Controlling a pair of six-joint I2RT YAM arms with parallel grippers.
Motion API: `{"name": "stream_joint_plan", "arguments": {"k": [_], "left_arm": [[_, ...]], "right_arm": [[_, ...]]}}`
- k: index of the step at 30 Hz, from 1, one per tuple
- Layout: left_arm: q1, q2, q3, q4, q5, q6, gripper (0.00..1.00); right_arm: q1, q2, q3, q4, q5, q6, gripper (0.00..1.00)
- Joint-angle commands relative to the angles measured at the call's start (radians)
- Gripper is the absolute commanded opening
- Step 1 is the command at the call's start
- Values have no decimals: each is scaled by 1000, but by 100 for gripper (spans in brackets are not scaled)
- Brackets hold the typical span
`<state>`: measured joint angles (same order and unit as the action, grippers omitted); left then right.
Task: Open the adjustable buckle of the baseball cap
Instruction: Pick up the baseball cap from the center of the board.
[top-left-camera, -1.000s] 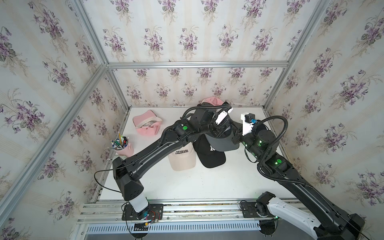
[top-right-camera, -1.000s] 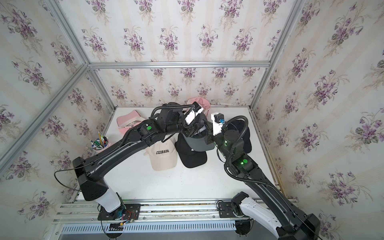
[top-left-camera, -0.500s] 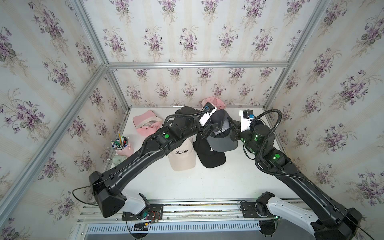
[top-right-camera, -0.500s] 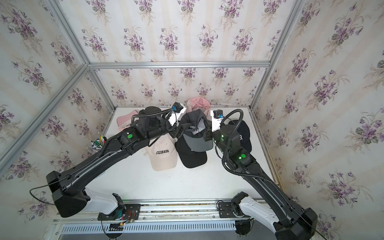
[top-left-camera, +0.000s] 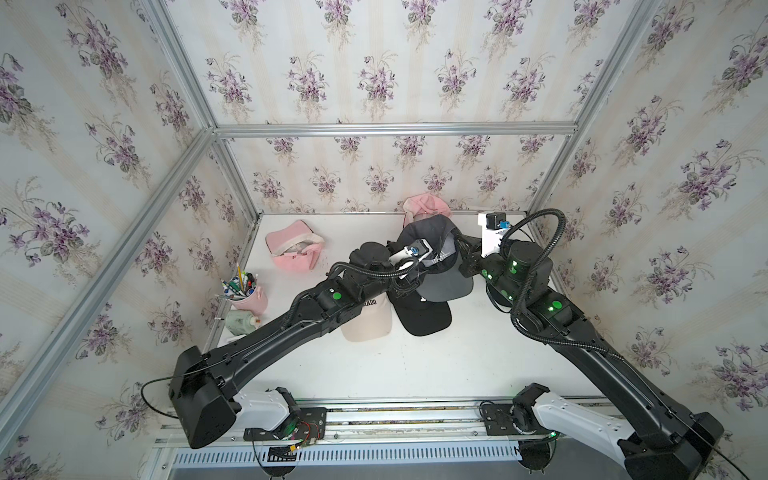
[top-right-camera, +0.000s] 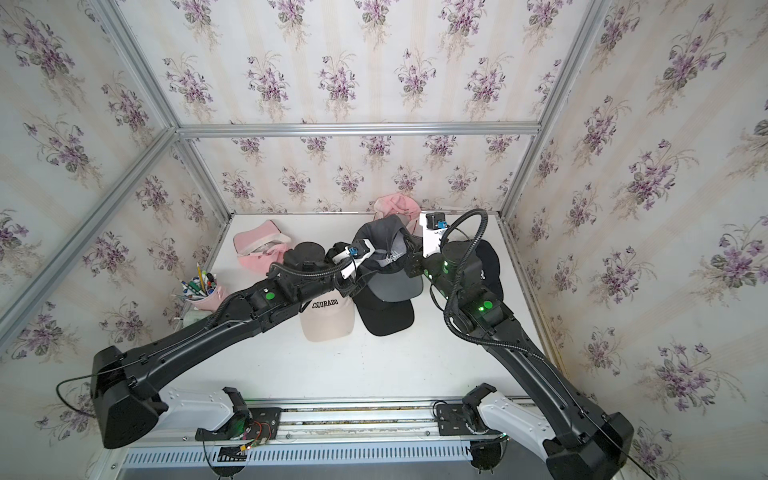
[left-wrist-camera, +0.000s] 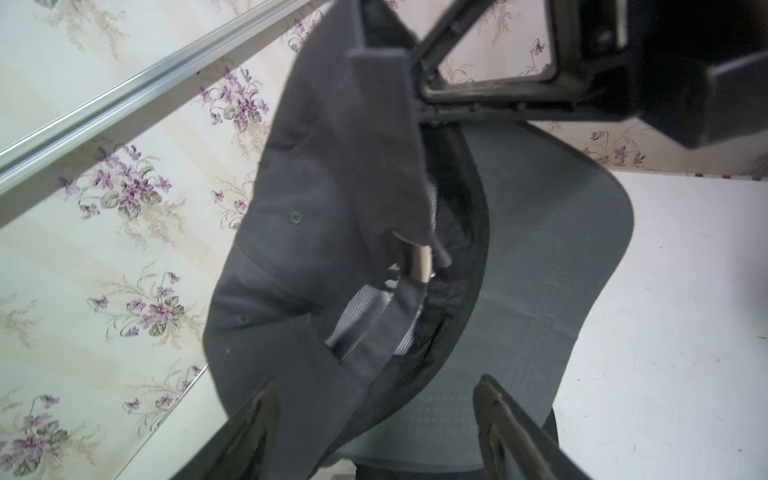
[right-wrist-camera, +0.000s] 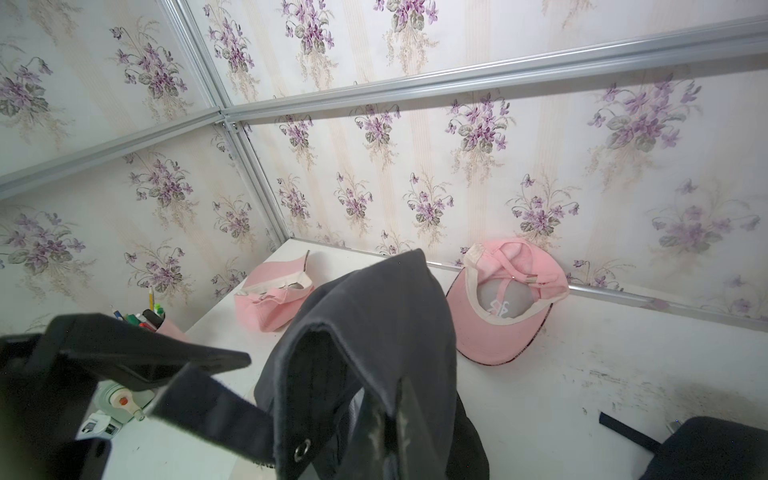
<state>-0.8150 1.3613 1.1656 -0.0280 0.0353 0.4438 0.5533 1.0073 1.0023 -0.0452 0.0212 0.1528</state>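
Observation:
The dark grey baseball cap (top-left-camera: 440, 257) (top-right-camera: 390, 266) hangs above the table, brim down. My right gripper (right-wrist-camera: 390, 432) is shut on the fabric at its rim. In the left wrist view the cap's back faces me. A brass buckle (left-wrist-camera: 417, 259) sits on the grey strap (left-wrist-camera: 374, 328) across the rear gap. My left gripper (left-wrist-camera: 374, 415) stands open just short of the cap. Its fingers (left-wrist-camera: 253, 428) lie on either side of the cap's lower edge without pressing it. From the right wrist view, one left finger (right-wrist-camera: 145, 357) shows beside the strap's loose end (right-wrist-camera: 216, 411).
Under the held cap lie a beige COLORADO cap (top-right-camera: 328, 318) and a black cap (top-right-camera: 386, 316). Another black cap (top-right-camera: 488, 262) lies beneath my right arm. Two pink caps (top-left-camera: 293, 251) (top-left-camera: 426, 205) sit near the back wall. A pen cup (top-left-camera: 245, 293) and a bottle (top-left-camera: 241, 322) are at the left edge.
My left arm has dropped and drawn back from over the cap to its left side, and its jaws have widened a little. The right gripper has carried the cap slightly toward the back wall.

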Motion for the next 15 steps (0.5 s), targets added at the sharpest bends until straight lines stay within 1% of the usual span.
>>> {"name": "stream_joint_plan", "arguments": {"k": [1,4,5,9,12,15], "left_arm": [[-11,33,4,157,-83,104,74],[-16,45,11,195,-104,121,74],[-17,82,12,213,-113,126,75],[-18,128,46,221,-141,147,72],[-18,137,62,217,-145,142,62],[-18,120,60,226,-141,132,47]], "right_arm": [[-1,2,15,3,-41,13,0],[-1,-1,18,1,-67,21,0],[-1,-2,20,-2,-73,23,0],[-1,-3,25,-21,-81,28,0],[-1,-8,24,-32,-73,27,0],[-1,-20,10,-34,-57,23,0]]}}
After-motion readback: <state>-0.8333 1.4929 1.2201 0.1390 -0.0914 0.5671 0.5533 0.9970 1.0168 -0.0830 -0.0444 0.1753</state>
